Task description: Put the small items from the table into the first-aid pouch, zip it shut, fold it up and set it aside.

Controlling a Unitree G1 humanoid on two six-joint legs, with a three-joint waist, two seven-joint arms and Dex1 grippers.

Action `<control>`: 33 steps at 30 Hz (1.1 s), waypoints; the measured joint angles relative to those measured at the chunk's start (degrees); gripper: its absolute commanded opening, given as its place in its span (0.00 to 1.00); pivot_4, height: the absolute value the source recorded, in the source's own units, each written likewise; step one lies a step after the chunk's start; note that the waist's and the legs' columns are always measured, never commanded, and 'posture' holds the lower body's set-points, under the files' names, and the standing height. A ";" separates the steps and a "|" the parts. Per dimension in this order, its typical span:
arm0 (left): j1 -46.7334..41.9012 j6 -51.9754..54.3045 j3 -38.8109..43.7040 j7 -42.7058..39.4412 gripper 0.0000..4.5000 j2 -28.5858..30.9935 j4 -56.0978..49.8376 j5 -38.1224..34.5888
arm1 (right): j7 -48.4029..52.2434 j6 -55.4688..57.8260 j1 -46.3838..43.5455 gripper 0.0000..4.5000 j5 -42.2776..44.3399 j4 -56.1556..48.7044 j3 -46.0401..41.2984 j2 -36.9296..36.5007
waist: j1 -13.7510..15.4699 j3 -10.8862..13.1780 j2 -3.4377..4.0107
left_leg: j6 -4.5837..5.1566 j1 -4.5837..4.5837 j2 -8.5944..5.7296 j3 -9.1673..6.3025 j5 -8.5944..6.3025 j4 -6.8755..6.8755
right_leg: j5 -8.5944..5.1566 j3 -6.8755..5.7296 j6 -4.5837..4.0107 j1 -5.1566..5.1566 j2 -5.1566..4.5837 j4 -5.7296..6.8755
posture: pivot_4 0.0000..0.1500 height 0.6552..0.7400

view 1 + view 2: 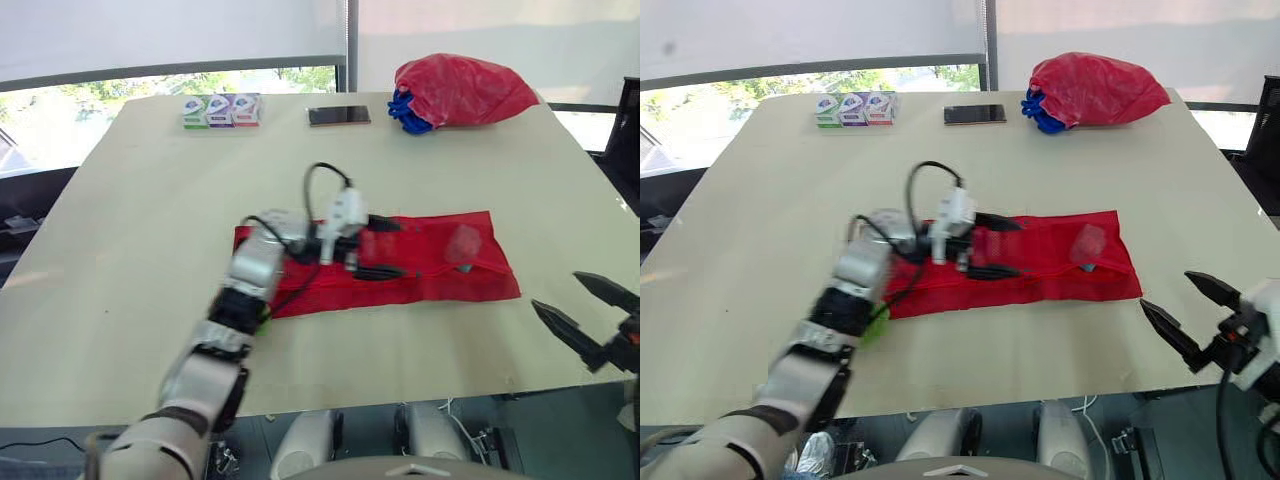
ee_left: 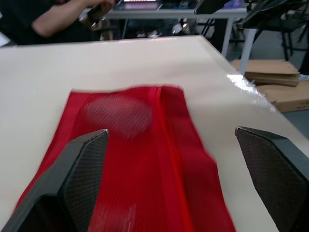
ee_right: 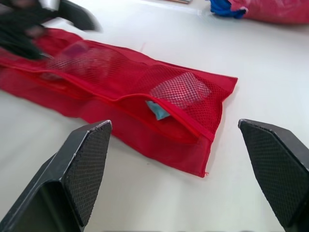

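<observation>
– On the cream bench [image 1: 120, 230], where does the long red mesh pouch [image 1: 440, 270] lie?
– It lies flat and unfolded near the front edge, with its length going across. The left tool [image 1: 402, 249] hovers low over its left half, the two black fingers well apart and holding nothing. The right tool [image 1: 557, 290] hangs beyond the pouch's right end, near the front edge, also spread and empty.
– Which step is it, do you think?
– I judge it is the zipping. A pale blue packet [image 3: 157, 110] sits inside the right mesh pocket, and the left wrist view looks straight along the red zip line [image 2: 161, 145]. The slider itself I cannot make out.
– How to do it well?
– Find the slider first and pinch only that, not the mesh. The right tool should press the cloth end flat, because such light fabric will probably bunch and travel with the pull. Also, three small printed boxes [image 1: 221, 110] stand at the far edge. If they belong inside, the zipping must wait.
</observation>
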 measured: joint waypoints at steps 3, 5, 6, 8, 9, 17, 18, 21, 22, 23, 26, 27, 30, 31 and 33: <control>1.26 4.32 2.66 -3.28 0.99 5.73 -4.63 -4.10 | -2.61 1.31 -4.29 1.00 -2.41 2.85 4.60 0.14 | 0.46 0.02 0.01 | 0.00 -0.02 -0.03 -0.01 0.00 -0.01 | 0.00 -0.01 0.00 0.00 -0.04 -0.02 | 1.00 1.00; 2.54 7.27 4.50 -6.01 0.99 10.57 -8.17 -7.28 | -4.50 2.66 -6.87 1.00 -4.26 5.45 8.04 0.37 | 0.50 0.04 0.05 | -0.01 -0.02 -0.03 -0.03 0.00 -0.02 | -0.01 -0.03 -0.01 0.00 -0.06 -0.02 | 1.00 1.00; 3.16 8.57 5.81 -6.84 0.99 12.72 -9.52 -8.72 | -5.13 3.43 -8.18 1.00 -4.84 6.77 9.60 0.68 | 0.48 0.04 0.05 | -0.01 -0.02 -0.03 -0.04 0.00 -0.02 | -0.01 -0.03 -0.01 0.00 -0.06 -0.02 | 1.00 1.00; 4.06 11.14 7.77 -7.76 0.99 15.47 -11.53 -11.40 | -6.00 4.29 -10.33 1.00 -5.65 8.75 11.51 0.85 | 0.34 0.05 0.07 | -0.01 -0.01 -0.02 -0.03 0.00 -0.02 | 0.00 -0.02 -0.01 0.00 -0.05 -0.01 | 1.00 1.00; 4.28 12.43 8.57 -8.18 0.99 17.03 -12.63 -12.64 | -6.27 4.73 -11.34 1.00 -6.32 9.94 12.29 0.85 | 0.35 0.06 0.08 | -0.01 -0.01 -0.01 -0.03 0.00 -0.01 | 0.00 -0.02 -0.01 -0.01 -0.04 -0.02 | 1.00 1.00; 11.32 15.87 14.54 -9.66 1.00 28.17 -19.78 -17.14 | -7.71 8.33 -19.09 0.94 -9.69 20.12 17.91 1.72 | 0.28 0.12 0.19 | 0.00 0.02 -0.01 0.02 0.00 -0.07 | 0.00 0.02 -0.02 0.00 -0.04 -0.02 | 1.00 1.00; 11.94 15.88 14.79 -9.48 1.00 28.27 -20.41 -17.50 | -8.00 8.55 -19.82 0.88 -9.82 20.85 17.91 1.84 | 0.39 0.12 0.20 | 0.00 0.02 -0.02 0.02 0.00 -0.07 | 0.00 0.01 -0.02 -0.01 -0.04 -0.02 | 1.00 1.00; 12.89 16.30 16.12 -8.66 1.00 28.27 -21.76 -18.92 | -8.17 9.15 -20.86 0.62 -9.91 21.50 17.91 1.89 | 0.41 0.13 0.19 | 0.00 0.01 -0.01 0.00 0.00 -0.07 | 0.00 0.00 -0.02 -0.01 -0.05 -0.02 | 1.00 1.00; 12.90 16.48 16.48 -8.36 1.00 28.41 -22.09 -19.08 | -8.10 9.44 -20.86 0.51 -9.88 21.49 17.91 1.91 | 0.38 0.13 0.19 | 0.00 0.01 -0.01 0.00 0.00 -0.07 | 0.00 0.00 -0.02 -0.01 -0.04 -0.02 | 1.00 1.00; 12.92 16.61 16.58 -8.02 1.00 28.54 -22.52 -19.37 | -8.10 9.64 -20.85 0.42 -9.87 21.49 17.91 1.92 | 0.33 0.13 0.20 | 0.00 0.02 -0.01 0.01 0.00 -0.07 | 0.00 0.01 -0.02 -0.01 -0.04 -0.02 | 1.00 1.00; 13.08 17.00 16.61 -7.47 1.00 28.54 -23.54 -20.29 | -8.38 9.98 -20.70 0.07 -9.85 21.09 17.85 1.94 | 0.28 0.13 0.20 | 0.00 0.02 -0.01 0.01 0.00 -0.07 | 0.00 0.02 -0.02 -0.01 -0.04 -0.02 | 1.00 1.00; 13.23 17.18 16.60 -7.38 1.00 28.55 -23.76 -20.89 | -8.87 10.52 -20.53 0.02 -9.71 20.65 17.33 1.98 | 0.29 0.13 0.20 | 0.00 0.02 0.00 0.01 0.00 -0.07 | 0.00 0.01 -0.02 -0.01 -0.02 -0.02 | 1.00 1.00; 12.75 17.20 16.37 -7.33 1.00 28.55 -23.73 -21.02 | -10.33 11.46 -19.73 0.02 -9.22 19.43 15.17 2.03 | 0.45 0.14 0.22 | 0.00 0.00 -0.02 0.01 0.00 -0.07 | 0.00 0.01 -0.01 -0.01 -0.04 -0.02 | 1.00 1.00; 12.14 17.20 16.25 -7.33 1.00 28.56 -23.72 -21.06 | -11.02 12.01 -19.06 0.02 -9.23 19.32 13.15 1.74 | 0.65 0.15 0.23 | 0.00 -0.03 -0.05 -0.02 -0.01 -0.06 | 0.00 -0.03 -0.01 -0.01 -0.07 -0.04 | 1.00 1.00; 11.31 17.15 16.23 -7.40 1.00 28.60 -23.65 -21.08 | -12.19 12.52 -17.86 0.02 -9.78 19.62 9.60 0.24 | 0.78 0.15 0.23 | 0.03 -0.01 -0.09 0.00 -0.02 -0.05 | 0.00 -0.02 -0.01 -0.01 -0.09 -0.05 | 1.00 1.00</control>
